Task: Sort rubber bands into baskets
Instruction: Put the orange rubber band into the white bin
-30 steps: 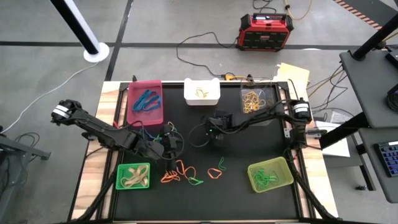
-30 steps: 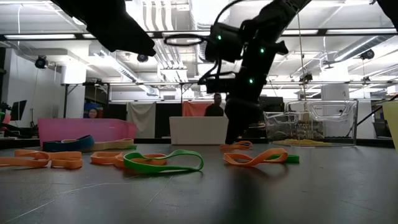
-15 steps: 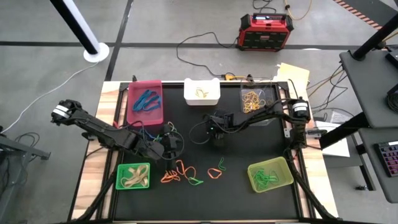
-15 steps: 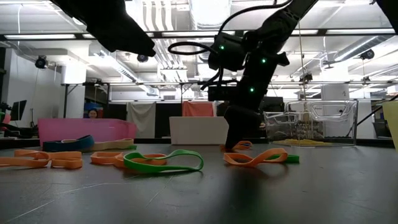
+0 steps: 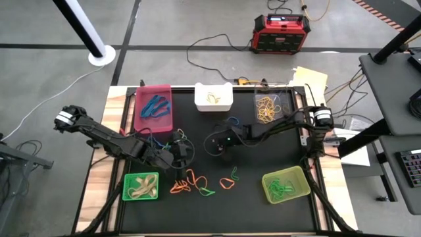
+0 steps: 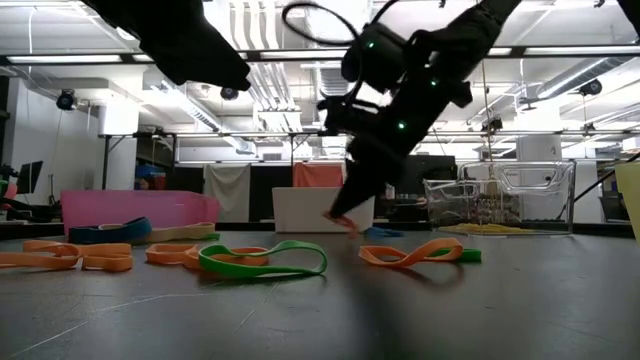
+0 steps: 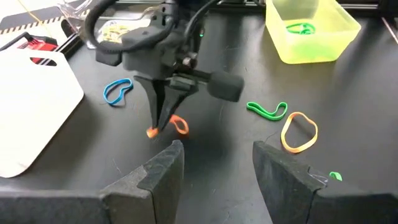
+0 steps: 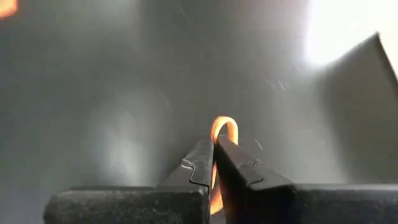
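Note:
My right gripper (image 7: pixel 159 126) hangs over the middle of the black mat, shut on an orange rubber band (image 7: pixel 178 124). My left gripper (image 7: pixel 214 167) waits open just to its left (image 5: pixel 180 153), holding nothing. Loose orange and green rubber bands (image 5: pixel 192 183) lie flat on the mat nearer the front, and a blue one (image 7: pixel 117 91) lies behind the right gripper. The baskets ring the mat: pink (image 5: pixel 154 108), white (image 5: pixel 213 97), clear (image 5: pixel 271 106), green (image 5: pixel 142 186) and yellow-green (image 5: pixel 285 184), each with bands inside. My right gripper pinches the orange band between its two fingertips (image 8: pixel 200 163), with a small loop of it (image 8: pixel 224 126) sticking out past them. The fingers slant down from the table's right side. The band (image 6: pixel 345 222) hangs at the tips, a little above the mat.
A red-and-black box (image 5: pixel 279 33) stands on the floor beyond the far edge, with cables running to the table. Papers (image 5: pixel 309 79) lie at the far right corner. Bare mat (image 5: pixel 217 210) stretches along the near edge between the green and yellow-green baskets.
My right gripper tipped its fingers down onto the mat, took hold of the orange band and rose again, swinging toward the table's left and near side. The band has left the mat and now hangs at the fingertips.

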{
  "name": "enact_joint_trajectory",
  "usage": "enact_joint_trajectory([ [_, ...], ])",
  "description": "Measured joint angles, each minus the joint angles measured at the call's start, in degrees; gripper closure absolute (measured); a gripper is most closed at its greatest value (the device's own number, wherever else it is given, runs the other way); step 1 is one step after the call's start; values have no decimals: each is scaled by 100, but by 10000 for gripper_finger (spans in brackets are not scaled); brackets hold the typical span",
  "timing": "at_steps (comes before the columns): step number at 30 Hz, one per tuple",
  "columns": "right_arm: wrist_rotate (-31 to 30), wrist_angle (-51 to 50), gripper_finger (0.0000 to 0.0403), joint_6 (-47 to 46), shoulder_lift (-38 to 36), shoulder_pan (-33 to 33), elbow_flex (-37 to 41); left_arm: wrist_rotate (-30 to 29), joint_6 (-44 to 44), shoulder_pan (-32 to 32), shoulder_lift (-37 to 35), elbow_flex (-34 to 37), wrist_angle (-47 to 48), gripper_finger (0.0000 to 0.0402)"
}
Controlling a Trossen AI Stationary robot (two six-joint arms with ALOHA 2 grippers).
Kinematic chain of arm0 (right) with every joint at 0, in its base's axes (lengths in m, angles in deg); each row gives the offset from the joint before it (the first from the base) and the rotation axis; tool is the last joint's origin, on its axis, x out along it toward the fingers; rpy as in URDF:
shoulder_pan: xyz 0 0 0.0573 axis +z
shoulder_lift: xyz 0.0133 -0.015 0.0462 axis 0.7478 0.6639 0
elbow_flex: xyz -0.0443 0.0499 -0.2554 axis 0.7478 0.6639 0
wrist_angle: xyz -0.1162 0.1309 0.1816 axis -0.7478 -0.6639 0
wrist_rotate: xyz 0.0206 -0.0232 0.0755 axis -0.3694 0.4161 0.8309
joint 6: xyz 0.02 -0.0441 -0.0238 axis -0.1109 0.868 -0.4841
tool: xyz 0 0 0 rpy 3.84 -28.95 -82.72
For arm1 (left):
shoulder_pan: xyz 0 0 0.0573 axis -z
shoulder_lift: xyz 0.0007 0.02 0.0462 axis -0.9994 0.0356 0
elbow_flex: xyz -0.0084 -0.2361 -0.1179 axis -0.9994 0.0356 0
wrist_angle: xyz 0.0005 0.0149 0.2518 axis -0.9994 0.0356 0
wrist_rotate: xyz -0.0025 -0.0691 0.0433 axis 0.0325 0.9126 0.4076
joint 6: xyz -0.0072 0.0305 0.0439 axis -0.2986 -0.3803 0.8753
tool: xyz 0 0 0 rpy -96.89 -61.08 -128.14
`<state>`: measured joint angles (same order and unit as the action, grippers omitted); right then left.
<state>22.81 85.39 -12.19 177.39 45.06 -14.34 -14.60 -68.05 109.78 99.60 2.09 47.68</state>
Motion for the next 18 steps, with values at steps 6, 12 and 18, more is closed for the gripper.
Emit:
enact_joint_trajectory([
  [6,97,1733,394,-116,-36,161,376,0,0,11,0,2,29,225],
  [12,123,2950,394,11,-107,181,479,1,33,20,-4,2,263,225],
  [18,71,3004,394,353,-330,-174,91,-356,218,22,-38,4,495,225],
])
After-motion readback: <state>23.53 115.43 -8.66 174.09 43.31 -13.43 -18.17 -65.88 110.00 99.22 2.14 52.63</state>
